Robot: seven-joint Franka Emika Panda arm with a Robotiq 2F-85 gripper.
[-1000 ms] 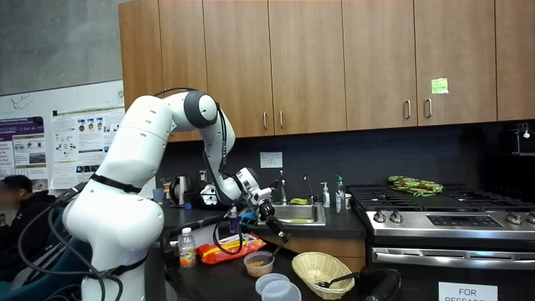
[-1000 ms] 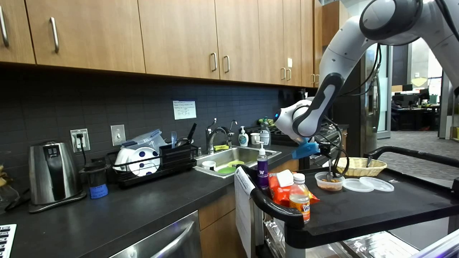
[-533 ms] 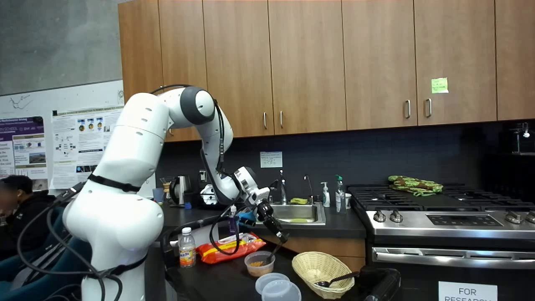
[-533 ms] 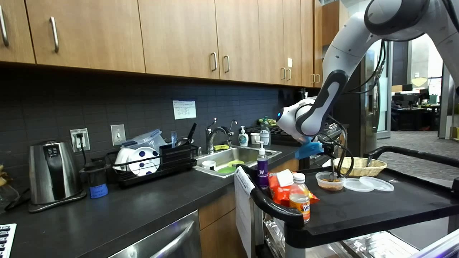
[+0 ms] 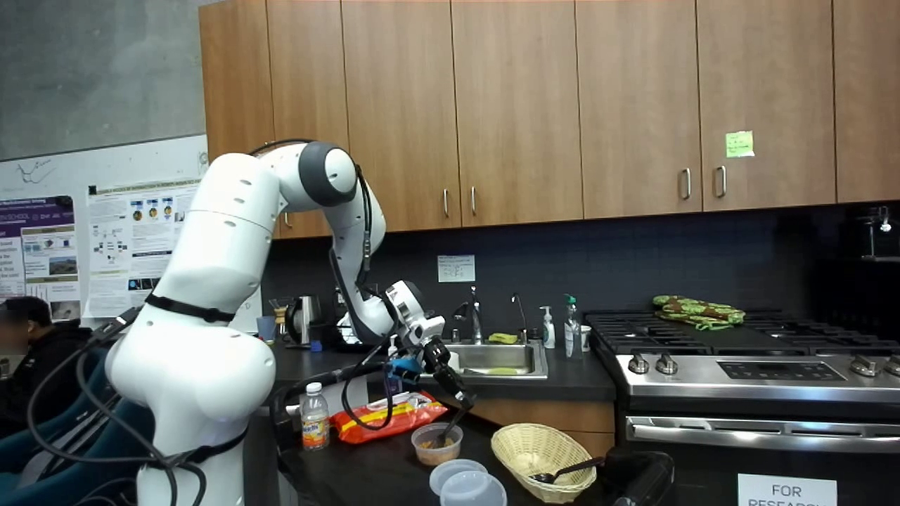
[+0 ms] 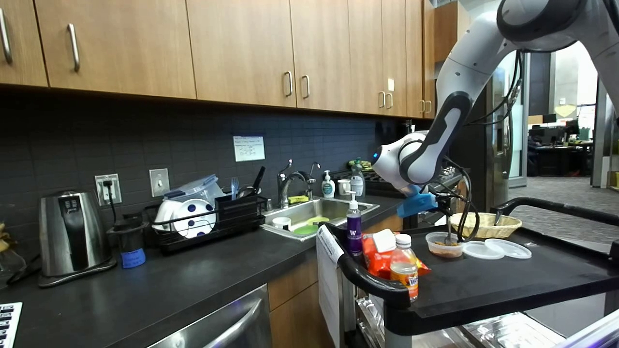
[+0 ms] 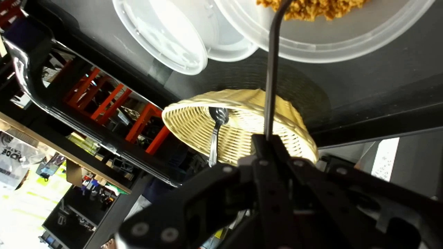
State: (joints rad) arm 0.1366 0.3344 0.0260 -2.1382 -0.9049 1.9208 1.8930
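Fingers [image 7: 259, 146] grip a utensil [image 7: 272, 69], spoon perhaps.

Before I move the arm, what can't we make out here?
Utensil in the gripper, far end: cut off by the top edge, wrist view.
Tub, rest of the rim: same edge, same view.
Basket, part of it: behind the gripper, wrist view.
Wall note, writing: too small, both exterior views.
Oven sign, lower part: cut off by the bottom edge in an exterior view.

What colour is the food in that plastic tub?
The food is orange-brown, clearest in the wrist view.
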